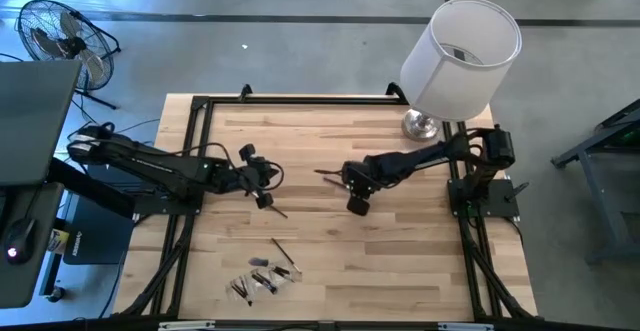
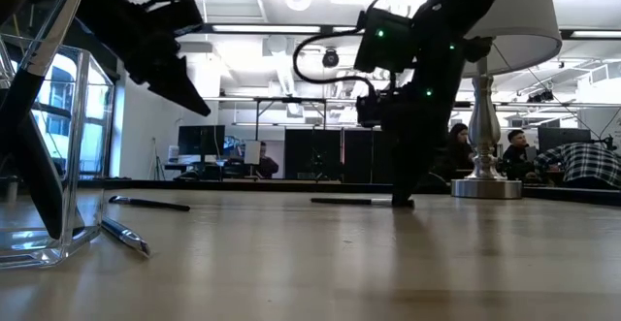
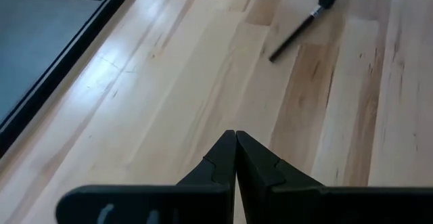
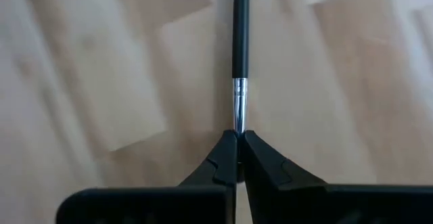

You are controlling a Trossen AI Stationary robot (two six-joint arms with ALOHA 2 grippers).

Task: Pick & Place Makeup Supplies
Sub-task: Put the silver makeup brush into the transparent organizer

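Pincer right (image 4: 237, 137) pinched shut on the slim, light, stiff black-handled makeup brush (image 4: 239, 28) at its slippery silver ferrule, mid-frame.

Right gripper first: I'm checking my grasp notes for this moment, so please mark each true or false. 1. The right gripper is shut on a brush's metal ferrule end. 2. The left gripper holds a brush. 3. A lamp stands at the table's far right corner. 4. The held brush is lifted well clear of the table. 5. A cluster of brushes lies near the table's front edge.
1. True: the right gripper pinches the brush at its silver end.
2. False: the left gripper is shut on nothing.
3. True: the lamp stands there.
4. False: the low view shows it lying flat on the table.
5. True: the cluster of brushes lies there.
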